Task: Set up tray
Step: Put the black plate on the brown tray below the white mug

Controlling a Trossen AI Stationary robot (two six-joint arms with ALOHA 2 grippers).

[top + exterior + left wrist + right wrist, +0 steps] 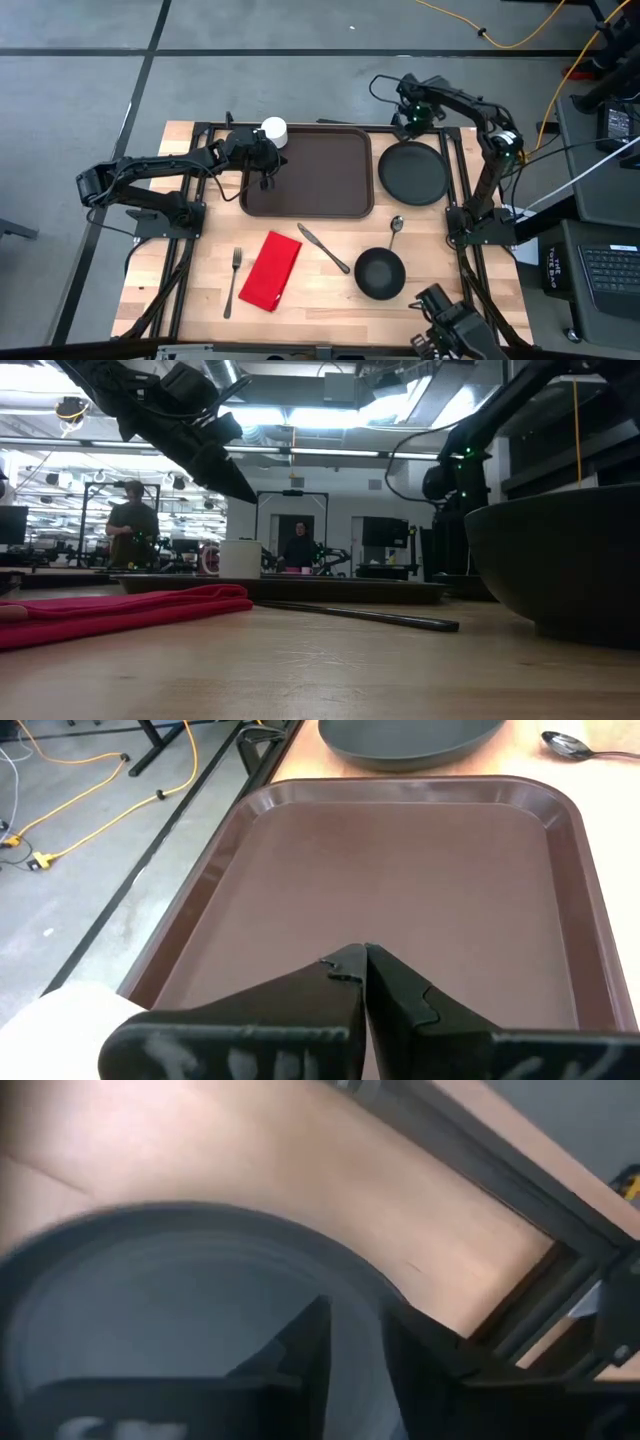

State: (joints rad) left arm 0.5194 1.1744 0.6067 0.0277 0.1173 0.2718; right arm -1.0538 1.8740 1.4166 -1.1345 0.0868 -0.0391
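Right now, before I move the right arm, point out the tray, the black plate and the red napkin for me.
tray (pixel 310 170): high view, bare middle of its brown floor.
black plate (pixel 412 172): high view, centre of the plate, right of the tray.
red napkin (pixel 271 269): high view, middle of the folded cloth, near the fork.

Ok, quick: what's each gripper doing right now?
Left gripper: closed, empty, over the large dark brown rectangular plastic tray.
Right gripper: at the far rim of the round black plate; open or closed cannot be told.
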